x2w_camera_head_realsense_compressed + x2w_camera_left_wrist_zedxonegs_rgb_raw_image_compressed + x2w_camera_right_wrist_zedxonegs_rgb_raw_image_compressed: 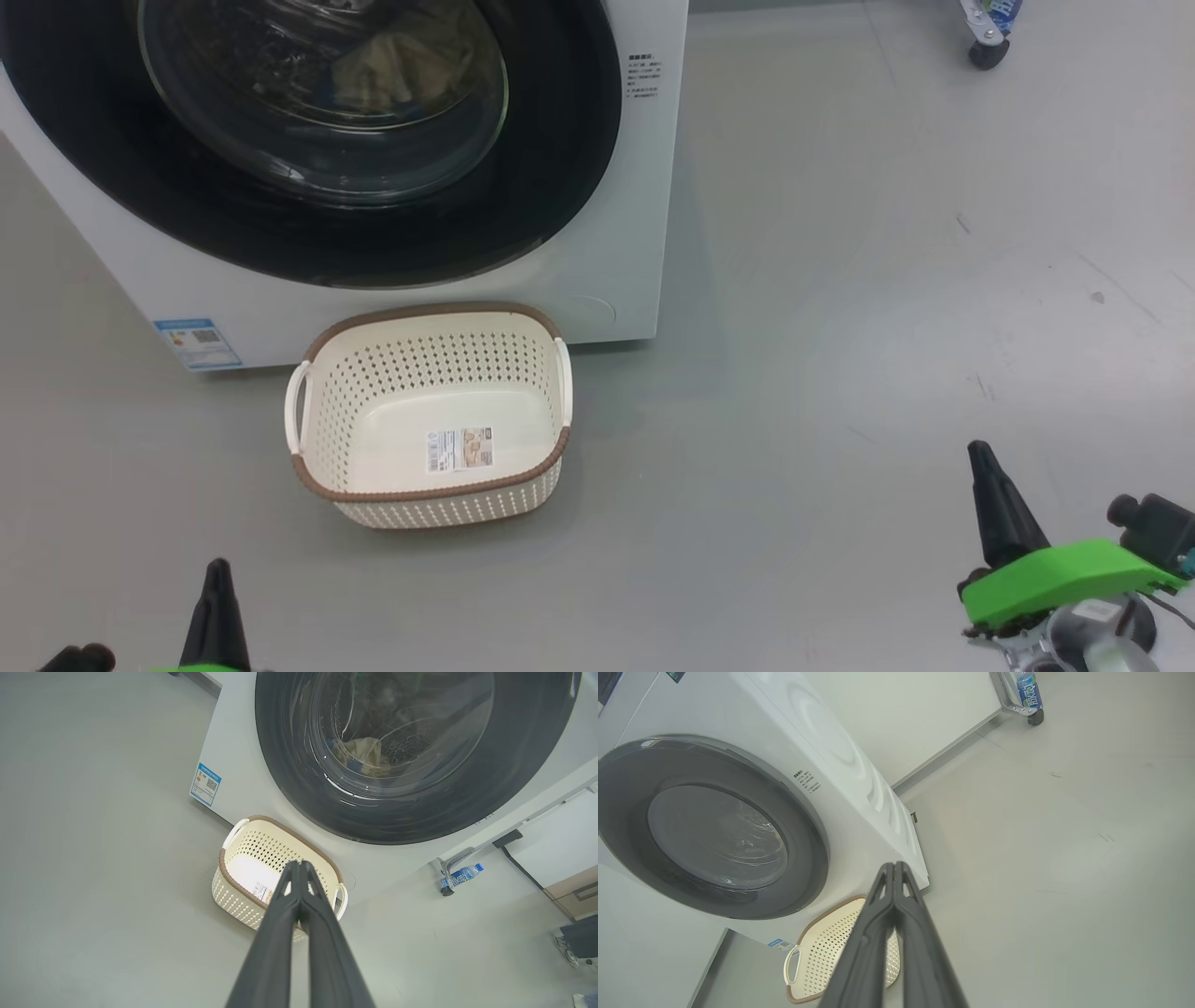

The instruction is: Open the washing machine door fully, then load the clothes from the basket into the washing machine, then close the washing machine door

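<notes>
- Head view: white washing machine (pixel 635 233) at upper left on the grey floor (pixel 840 373), with a blue label sticker (pixel 198 343) low on its front.
- Washing machine door (pixel 560 187) shut flat against that front, with pale clothes (pixel 383 70) behind its glass, inside the drum.
- Cream basket (pixel 439 492) upright on the floor just before the machine and below the door, with a label sticker (pixel 459 449) on its base and a white handle (pixel 297 411) at its side.
- Left gripper (pixel 218 574) at lower left and right gripper (pixel 980 457) at lower right, each seen as one dark spike, well apart from the basket and holding nothing.
- Left wrist view: left gripper (pixel 299 864) with fingers pressed together tip to tip, nothing between them, lying across the basket (pixel 233 896) in this view.
- Above the basket, the washing machine door (pixel 289 774) closed on the washing machine (pixel 238 788), and cream clothes (pixel 362 756) with a blue patch behind the glass.
- Blue label sticker (pixel 205 784) on the front, to the left of the door. Water bottle (pixel 462 873) on a metal frame at the right.
- Right wrist view: right gripper (pixel 894 865) likewise closed, fingers touching at the tips, empty.
- Washing machine (pixel 859 779) tilted across the left side, with the washing machine door (pixel 803 826) shut. Contents behind the glass too hazy to tell.
- Basket (pixel 822 952) on the floor at the foot of the machine, partly behind the fingers. Water bottle (pixel 1027 690) at the top right.
</notes>
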Controlling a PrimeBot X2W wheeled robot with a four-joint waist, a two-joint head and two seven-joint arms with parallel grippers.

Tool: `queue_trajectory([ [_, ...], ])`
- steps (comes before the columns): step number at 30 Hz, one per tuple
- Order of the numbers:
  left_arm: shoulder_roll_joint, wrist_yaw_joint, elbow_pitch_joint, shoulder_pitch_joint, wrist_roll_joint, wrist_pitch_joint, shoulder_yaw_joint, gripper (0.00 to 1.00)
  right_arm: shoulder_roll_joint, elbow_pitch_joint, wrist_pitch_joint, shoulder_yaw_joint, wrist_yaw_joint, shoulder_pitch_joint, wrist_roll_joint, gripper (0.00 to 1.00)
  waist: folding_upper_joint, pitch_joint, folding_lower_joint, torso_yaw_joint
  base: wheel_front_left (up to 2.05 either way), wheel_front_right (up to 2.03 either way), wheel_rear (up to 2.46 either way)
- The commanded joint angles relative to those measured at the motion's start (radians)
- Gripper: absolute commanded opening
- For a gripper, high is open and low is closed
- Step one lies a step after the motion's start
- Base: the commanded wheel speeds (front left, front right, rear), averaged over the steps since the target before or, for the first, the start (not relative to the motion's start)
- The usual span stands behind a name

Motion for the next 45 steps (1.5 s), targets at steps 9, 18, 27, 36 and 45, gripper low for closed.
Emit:
queue_trajectory([
  [9,0.004,-0.01,-0.014,-0.065,-0.109,0.032,0.03,0.0,-0.008,-0.025,0.03,-0.016,-0.002,-0.056,0.114,0.0,-0.0001,-0.005,0.0,0.002,0.0,0.0,0.0],
  [18,0.0,-0.016,-0.001,-0.084,-0.219,0.061,0.036,0.0,-0.005,-0.02,0.059,-0.031,-0.002,-0.065,0.224,0.0,-0.0001,-0.01,0.0,0.005,0.0,0.0,0.0],
  [27,-0.003,-0.022,0.011,-0.101,-0.317,0.088,0.042,0.0,-0.001,-0.016,0.085,-0.045,-0.002,-0.073,0.323,0.0,-0.0001,-0.015,0.0,0.007,0.0,0.0,0.0],
  [36,-0.006,-0.027,0.022,-0.117,-0.405,0.111,0.047,0.0,0.003,-0.012,0.108,-0.057,-0.002,-0.08,0.411,0.0,-0.0001,-0.019,0.0,0.009,0.0,0.0,0.0],
  [45,-0.009,-0.033,0.033,-0.134,-0.504,0.138,0.053,0.0,0.007,-0.007,0.135,-0.072,-0.003,-0.088,0.509,0.0,-0.0001,-0.024,0.0,0.011,0.0,0.0,0.0],
])
